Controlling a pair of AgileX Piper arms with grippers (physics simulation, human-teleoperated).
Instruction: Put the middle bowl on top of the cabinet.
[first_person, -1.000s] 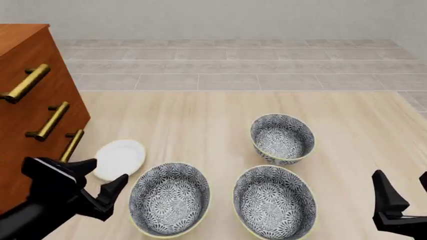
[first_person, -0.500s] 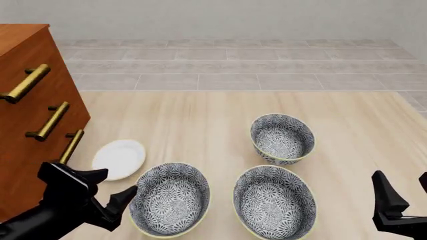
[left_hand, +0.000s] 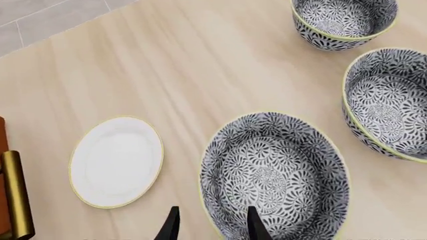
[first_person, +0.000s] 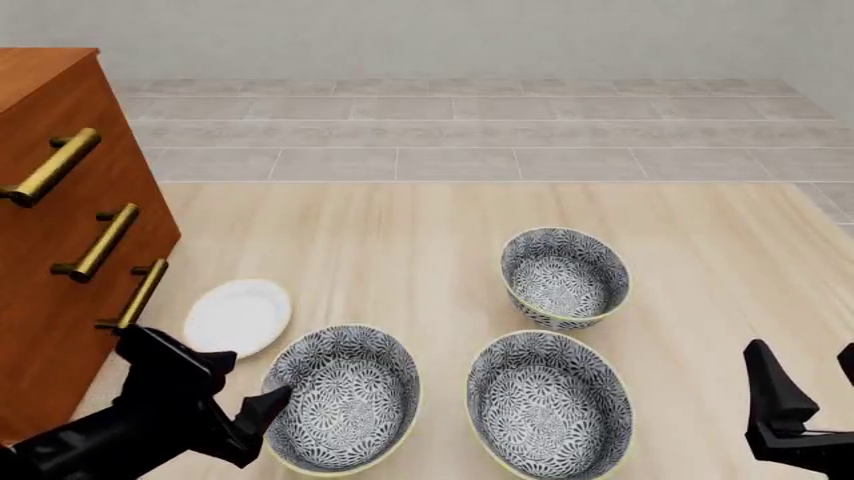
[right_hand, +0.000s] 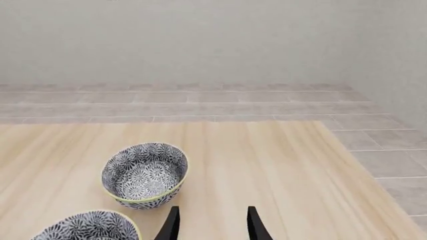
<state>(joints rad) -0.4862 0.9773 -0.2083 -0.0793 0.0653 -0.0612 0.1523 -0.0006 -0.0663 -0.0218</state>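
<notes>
My left jaws (first_person: 251, 378) stand apart, one finger either side of the near rim of the middle bowl (first_person: 340, 397), as I judge it: the floral bowl at 7 o'clock on the desk (first_person: 400, 240). It has a twin (first_person: 550, 405) at its 3 o'clock and the white plate (first_person: 239, 317) at its 10. To grip well I should come down until the rim sits deep between the fingers, close firmly, then lift straight before swinging toward the cabinet (first_person: 54, 250) at 9 o'clock. My right jaws (first_person: 805, 360) hang apart, holding nothing. I see no brand or writing anywhere.
</notes>
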